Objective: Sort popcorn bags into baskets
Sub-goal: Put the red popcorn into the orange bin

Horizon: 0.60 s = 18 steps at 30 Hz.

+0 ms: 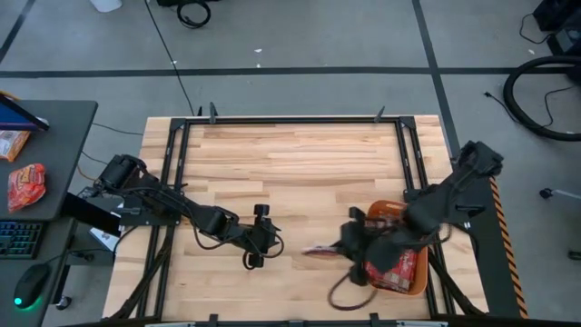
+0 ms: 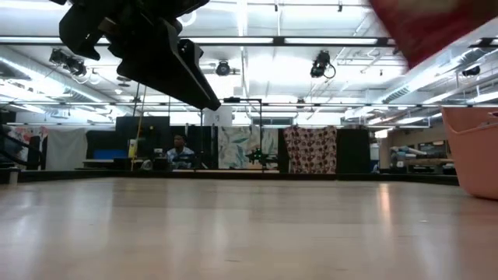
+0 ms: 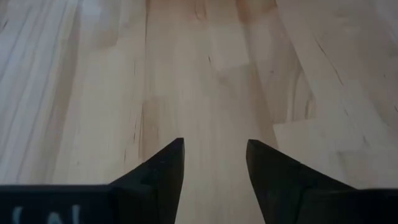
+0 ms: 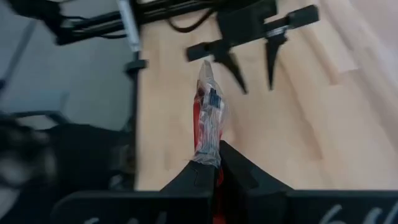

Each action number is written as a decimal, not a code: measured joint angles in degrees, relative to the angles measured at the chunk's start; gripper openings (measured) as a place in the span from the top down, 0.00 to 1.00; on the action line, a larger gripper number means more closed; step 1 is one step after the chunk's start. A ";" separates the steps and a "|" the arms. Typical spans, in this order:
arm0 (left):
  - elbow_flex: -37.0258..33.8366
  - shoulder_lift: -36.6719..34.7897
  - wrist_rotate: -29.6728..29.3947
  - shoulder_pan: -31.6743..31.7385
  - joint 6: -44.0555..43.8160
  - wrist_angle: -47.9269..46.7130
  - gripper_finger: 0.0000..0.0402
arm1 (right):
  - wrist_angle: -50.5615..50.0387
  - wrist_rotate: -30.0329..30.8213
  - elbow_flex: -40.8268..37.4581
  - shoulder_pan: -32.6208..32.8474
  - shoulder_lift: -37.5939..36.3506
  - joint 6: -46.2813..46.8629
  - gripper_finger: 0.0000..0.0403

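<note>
At the counter's (image 1: 300, 154) near right corner, high view: the orange basket (image 1: 420, 277) holds several red popcorn bags (image 1: 399, 265), piled inside. The right end effector (image 1: 348, 247) sits just left of the basket, above the bare wood, pinching one more bag (image 1: 318, 249) that sticks out leftward from its tips. The left end effector (image 1: 257, 236) waits near the counter's middle front, well apart from the basket, nothing in it. No other loose bags show on the counter.

Low view: the basket's wall (image 2: 476, 148) at the right edge; a blurred red shape, probably the held bag (image 2: 424, 27), at upper right, clear of the surface. A dark arm (image 2: 148, 47) hangs at upper left.

Left wrist view: its fingers (image 3: 163, 171) stand apart, only bare wood between them.

Right wrist view: the end effector (image 4: 210, 169) is closed on the bag's (image 4: 208, 118) edge, the bag standing on edge away from it; the left arm's spread fingers (image 4: 272, 53) beyond.

Judgement: the sorting looks nearly done. This held bag has yet to go into the basket; it appears to be the last one out.
</note>
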 joint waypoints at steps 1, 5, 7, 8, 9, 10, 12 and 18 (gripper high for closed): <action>0.00 0.00 0.00 0.00 0.00 -0.01 0.56 | -0.54 -0.44 0.00 0.89 -1.09 0.72 0.97; 0.00 0.00 0.00 0.00 -0.02 -0.01 0.56 | -5.25 -0.30 0.00 4.79 -4.32 4.31 0.97; 0.00 0.00 0.00 0.00 -0.02 -0.04 0.56 | -8.52 1.12 0.00 6.76 -5.27 7.61 0.97; 0.00 0.00 0.00 0.00 -0.14 -0.05 0.56 | -10.35 1.76 0.00 7.71 -5.60 9.77 0.97; 0.00 0.00 0.00 0.00 -0.34 -0.17 0.56 | -12.16 2.48 0.00 8.59 -5.87 12.27 0.97; 0.00 0.00 0.00 0.00 -0.37 -0.27 0.56 | -13.93 3.17 0.00 9.48 -6.07 14.99 0.97; 0.00 0.00 0.00 0.00 -0.37 -0.25 0.56 | -17.44 5.46 0.00 11.54 -6.35 20.78 0.97; 0.00 0.00 0.00 0.00 -0.39 -0.43 0.56 | -24.93 11.61 -0.02 18.35 -6.42 36.71 0.97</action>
